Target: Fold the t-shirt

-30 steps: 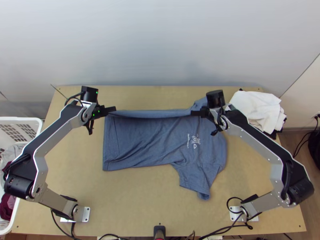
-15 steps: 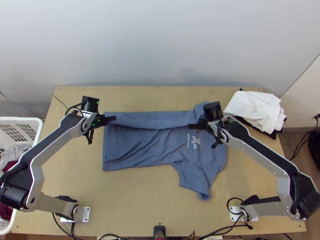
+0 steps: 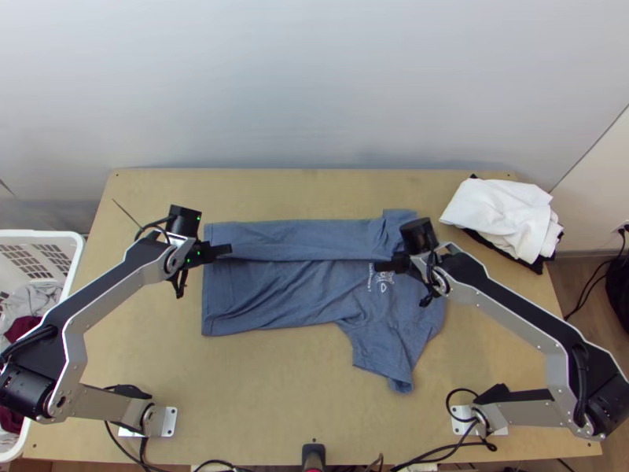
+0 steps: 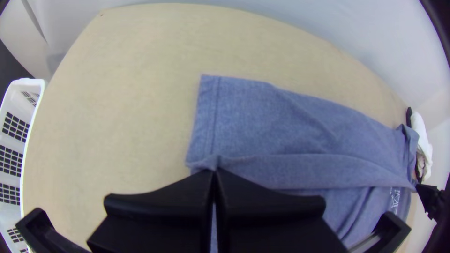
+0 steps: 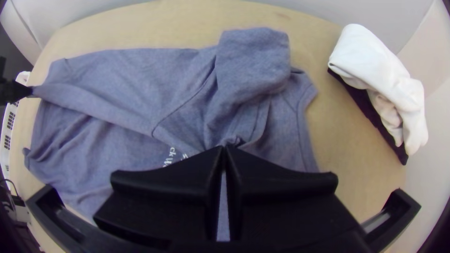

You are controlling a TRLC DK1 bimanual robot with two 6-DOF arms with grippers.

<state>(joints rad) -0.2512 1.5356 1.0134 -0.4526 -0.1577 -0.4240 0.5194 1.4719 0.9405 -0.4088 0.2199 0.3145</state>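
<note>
The left tool (image 3: 226, 250) and the right tool (image 3: 380, 266) are both closed firmly upon the folded-over edge of the blue t-shirt (image 3: 275, 295).

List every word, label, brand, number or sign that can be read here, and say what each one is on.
White lettering on the blue t-shirt: too small and incomplete to read reliably.
White drawing beside it: a graphic, with no readable word.
Nothing else readable.
</note>
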